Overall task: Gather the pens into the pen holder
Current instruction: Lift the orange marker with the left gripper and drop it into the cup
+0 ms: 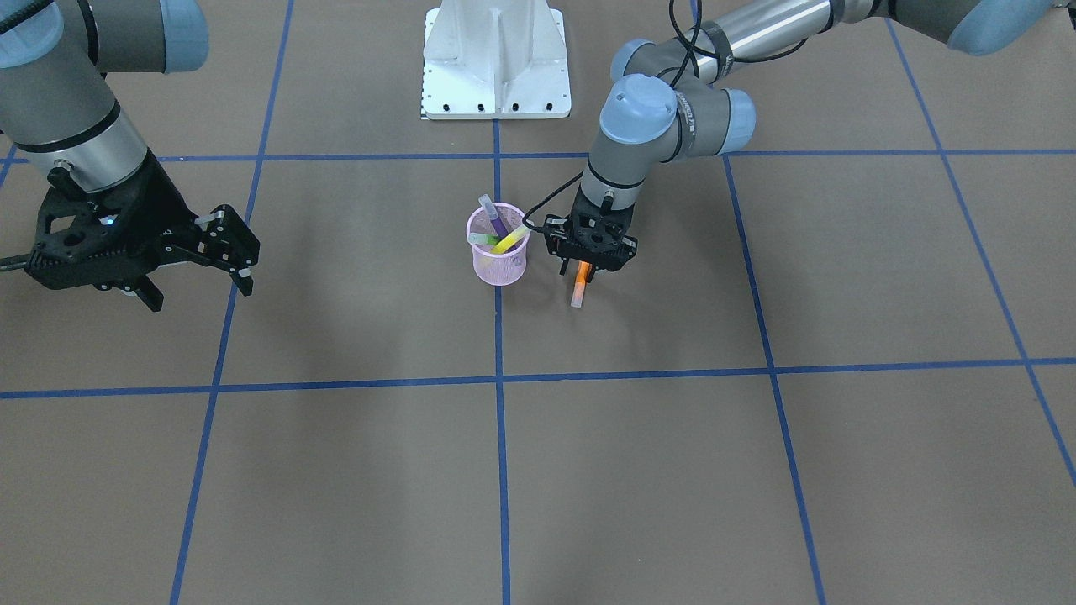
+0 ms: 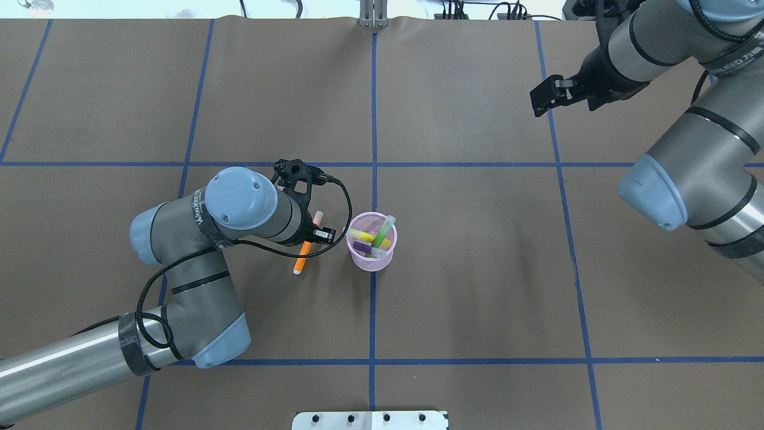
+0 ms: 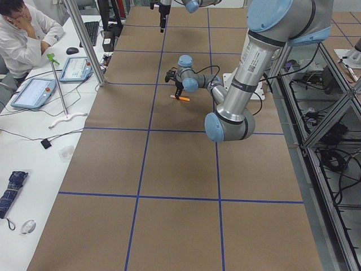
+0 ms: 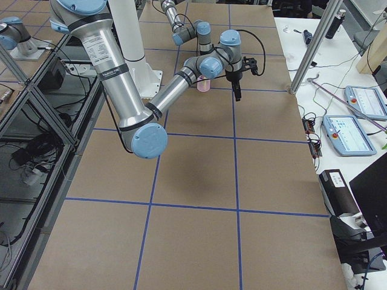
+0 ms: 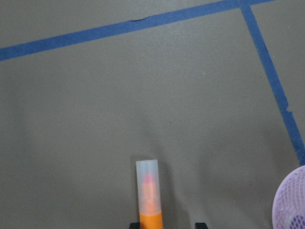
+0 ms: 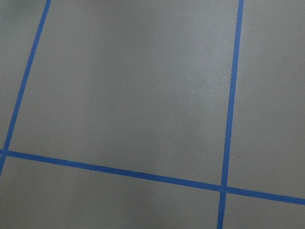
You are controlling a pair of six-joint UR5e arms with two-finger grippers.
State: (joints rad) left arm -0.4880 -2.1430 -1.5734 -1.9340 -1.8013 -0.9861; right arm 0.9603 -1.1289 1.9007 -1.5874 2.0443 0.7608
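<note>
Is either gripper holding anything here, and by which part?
Nothing gripped yet: the left gripper straddles the orange pen's barrel, jaws open; the right gripper is empty.

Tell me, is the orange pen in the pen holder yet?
No, the orange pen lies on the table beside the pen holder, under the left gripper.

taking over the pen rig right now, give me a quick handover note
Left pincer: open, low over the table, straddling the orange pen, not closed on it.
Right pincer: open, empty, off to the side, far from the pen holder.
Things: the orange pen lies flat on the table beside the pen holder; the purple pen, green pen and yellow pen stand inside it.
Done: three of four pens are in.
Left: grip the orange pen, lift it, drop it in the pen holder.
</note>
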